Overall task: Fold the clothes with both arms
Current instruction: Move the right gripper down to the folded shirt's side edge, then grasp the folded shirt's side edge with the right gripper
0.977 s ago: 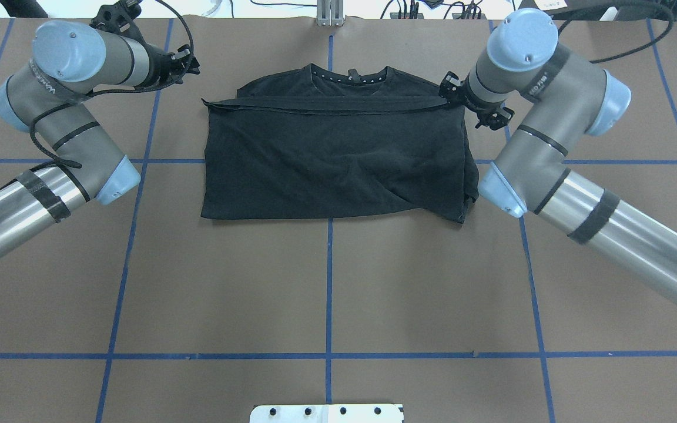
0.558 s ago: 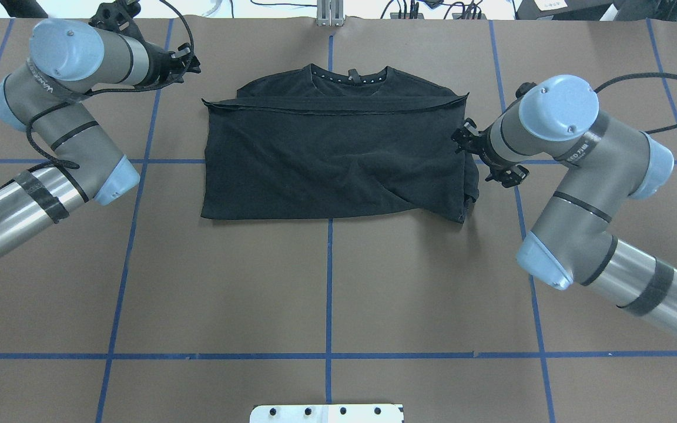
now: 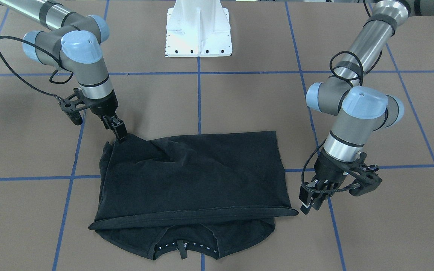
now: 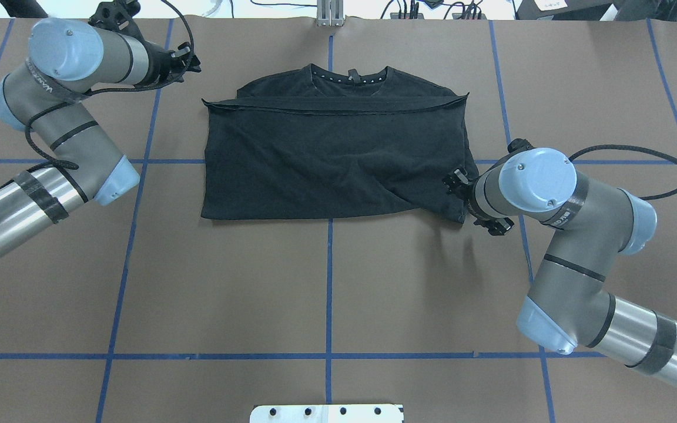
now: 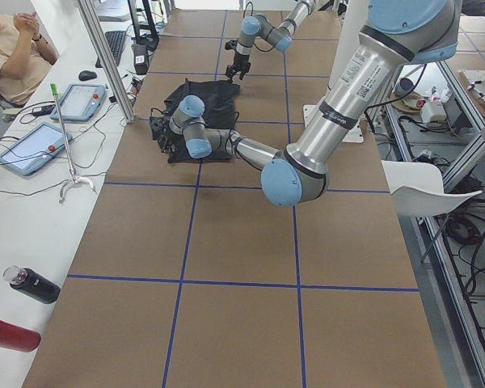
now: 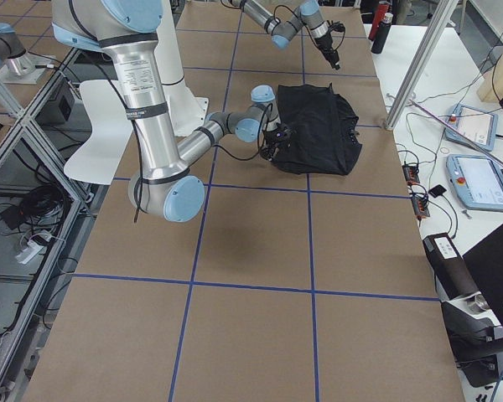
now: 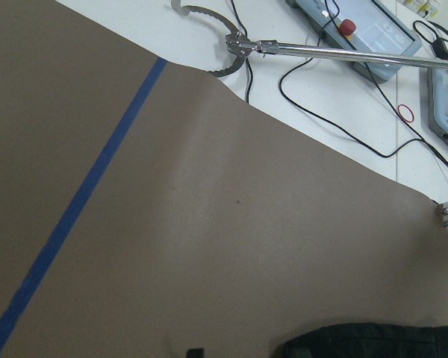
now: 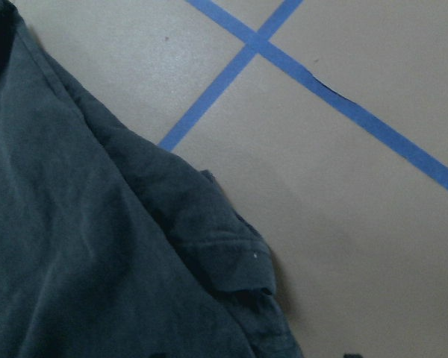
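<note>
T-shirt (image 4: 332, 158) lies folded on your brown table (image 4: 327, 282), hem just short of the collar. Your right gripper (image 3: 118, 131) sits spread and empty over its near right corner. Your left gripper (image 3: 310, 201), also parted, holds nothing beside the far left corner.

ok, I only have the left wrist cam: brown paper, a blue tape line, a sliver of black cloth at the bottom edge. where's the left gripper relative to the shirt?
Observer: The left gripper hangs just off the collar-end corner of the T-shirt, apart from the cloth.
Operator: shirt state?
Observer: Folded once. The folded-over edge lies straight across below the collar, which shows past it.
Operator: right arm?
Observer: The right gripper is down at the fold-end corner on its own side, with its tip at the cloth. It hasn't closed on it yet.
</note>
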Motion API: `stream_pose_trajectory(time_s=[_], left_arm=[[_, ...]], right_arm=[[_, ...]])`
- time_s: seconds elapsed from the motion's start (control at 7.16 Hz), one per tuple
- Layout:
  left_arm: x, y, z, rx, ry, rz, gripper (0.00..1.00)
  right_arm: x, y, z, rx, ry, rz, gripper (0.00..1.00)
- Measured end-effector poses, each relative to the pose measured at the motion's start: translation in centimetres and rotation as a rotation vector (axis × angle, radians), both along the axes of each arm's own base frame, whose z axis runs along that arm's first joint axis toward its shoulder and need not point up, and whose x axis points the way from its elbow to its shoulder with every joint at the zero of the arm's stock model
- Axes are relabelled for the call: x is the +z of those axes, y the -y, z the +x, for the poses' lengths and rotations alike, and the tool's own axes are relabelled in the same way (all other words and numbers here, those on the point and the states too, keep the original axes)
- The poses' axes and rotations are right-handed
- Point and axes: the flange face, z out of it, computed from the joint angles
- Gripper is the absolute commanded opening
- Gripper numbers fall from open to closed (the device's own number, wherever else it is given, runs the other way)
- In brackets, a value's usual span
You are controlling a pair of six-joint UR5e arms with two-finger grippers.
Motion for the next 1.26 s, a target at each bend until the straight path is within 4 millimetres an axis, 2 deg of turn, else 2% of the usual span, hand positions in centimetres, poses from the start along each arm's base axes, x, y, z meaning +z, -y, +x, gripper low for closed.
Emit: stream_pose_trajectory(time_s=[0.14, 0.42, 0.56, 0.7, 1.26], left_arm=[[0.0, 0.0, 0.0, 0.000, 0.000, 0.000, 0.50], [0.1, -0.1, 0.0, 0.000, 0.001, -0.001, 0.50], [0.3, -0.2, -0.1, -0.001, 0.002, -0.003, 0.50], [0.5, -0.3, -0.1, -0.001, 0.002, -0.003, 0.50], [1.0, -0.6, -0.3, 0.000, 0.006, -0.006, 0.50]], right_arm=[[0.5, -0.8, -0.7, -0.007, -0.011, 0.000, 0.73], [0.6, -1.4, -1.5, -0.014, -0.018, 0.005, 0.43], [0.7, -1.4, -1.7, -0.014, -0.020, 0.005, 0.12], [0.8, -1.3, -1.8, -0.014, -0.022, 0.004, 0.00], [0.9, -1.3, -1.4, -0.012, 0.016, 0.019, 0.00]])
